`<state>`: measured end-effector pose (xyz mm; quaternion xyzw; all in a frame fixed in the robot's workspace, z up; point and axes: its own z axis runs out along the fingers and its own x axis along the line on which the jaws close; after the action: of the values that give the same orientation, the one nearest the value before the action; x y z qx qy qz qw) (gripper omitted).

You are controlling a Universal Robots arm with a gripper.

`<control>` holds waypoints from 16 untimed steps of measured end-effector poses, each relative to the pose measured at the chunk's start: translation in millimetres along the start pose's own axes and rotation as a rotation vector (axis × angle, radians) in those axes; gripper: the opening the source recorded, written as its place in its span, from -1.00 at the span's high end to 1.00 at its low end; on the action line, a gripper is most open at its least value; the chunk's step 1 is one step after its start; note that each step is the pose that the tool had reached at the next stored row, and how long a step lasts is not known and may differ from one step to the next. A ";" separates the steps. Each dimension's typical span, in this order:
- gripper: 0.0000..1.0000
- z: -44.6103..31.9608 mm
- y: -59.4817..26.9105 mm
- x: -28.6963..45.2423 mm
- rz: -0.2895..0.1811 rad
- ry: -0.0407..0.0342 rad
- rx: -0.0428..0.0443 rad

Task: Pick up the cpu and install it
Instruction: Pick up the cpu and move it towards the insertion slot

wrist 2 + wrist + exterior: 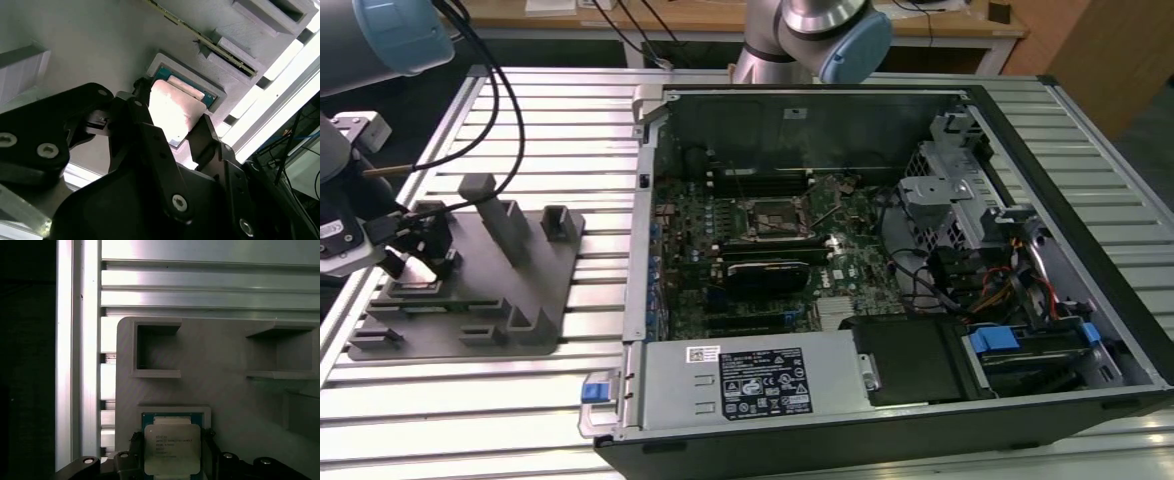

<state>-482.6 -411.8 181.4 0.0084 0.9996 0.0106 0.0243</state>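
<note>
My gripper [174, 114] at the fixture plate [225, 400], fingers [150, 135] pinching the cpu [172, 449], its recess [172, 410] just beyond their tips

The fingers [207, 137] grip the cpu [172, 449] low on the fixture plate [534, 335]. In the exterior view, tall grey posts [496, 222] stand close at 2 o'clock from them, and black cables [487, 95] hang at 12 o'clock. At 3 o'clock the case wall [640, 230] rises. Beyond it, the space over the socket [774, 222] is open.
</note>
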 end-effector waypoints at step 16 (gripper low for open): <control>-0.09 -21.1 0.5 -1.0 0.000 0.0000 0.0000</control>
<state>-482.6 -411.8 202.6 0.0084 0.9996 0.0106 0.0244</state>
